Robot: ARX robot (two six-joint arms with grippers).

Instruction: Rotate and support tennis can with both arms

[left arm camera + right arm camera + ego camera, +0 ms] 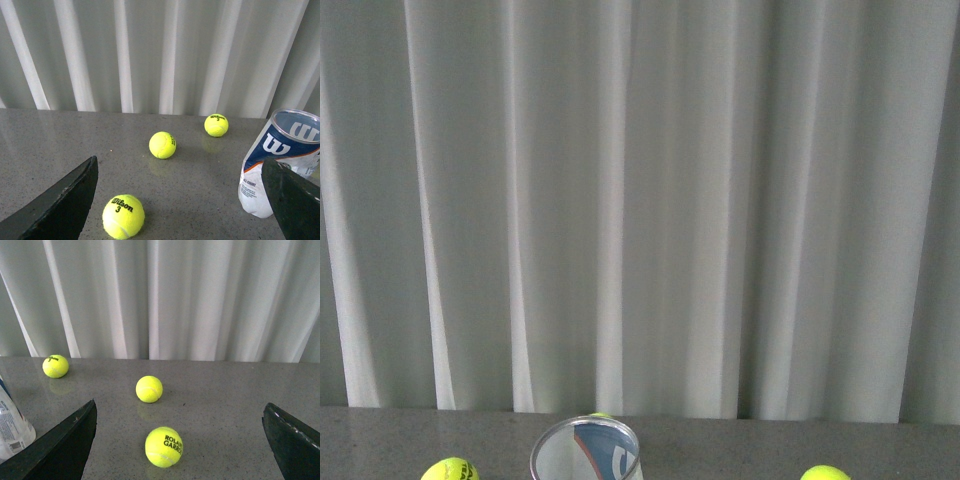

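**Tennis can upright on the grey table, both grippers spread and empty**

The tennis can [278,165] stands on the grey table [60,140], upright, its open silver rim up; the front view catches only its rim [585,450] at the bottom edge. It touches neither gripper. The left gripper [182,200] has its fingers [55,205] wide apart, the can just beside one of them (partly behind it). The right gripper [182,440] is likewise spread, holding nothing. Yellow tennis balls lie scattered nearby, one marked Wilson [123,216], another Roland Garros [164,446]. White curtains [640,200] hang behind.
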